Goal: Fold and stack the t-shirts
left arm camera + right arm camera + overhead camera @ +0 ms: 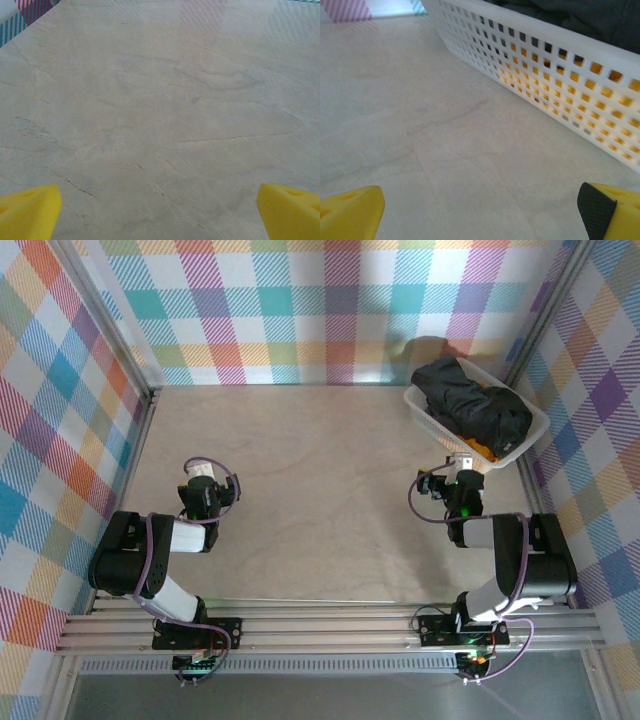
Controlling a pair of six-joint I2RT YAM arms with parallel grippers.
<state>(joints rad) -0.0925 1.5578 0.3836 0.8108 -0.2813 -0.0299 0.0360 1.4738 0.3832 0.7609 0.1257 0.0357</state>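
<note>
Pale veined tabletop [320,510] runs out to checked walls [300,310], my left gripper [160,214] and right gripper [480,212] both spread wide on nothing, the black t-shirt [475,405] heaped over an orange t-shirt [478,449] in the white basket [555,33] at its far-right corner.

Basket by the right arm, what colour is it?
White lattice basket, best in the right wrist view.

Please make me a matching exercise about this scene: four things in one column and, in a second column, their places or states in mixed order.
1 black t-shirt
2 orange t-shirt
3 white lattice basket
4 left gripper

A open, over bare table
B table's far right corner
C on top in the basket
D beneath the black t-shirt

Pairs: 1-C, 2-D, 3-B, 4-A
</note>
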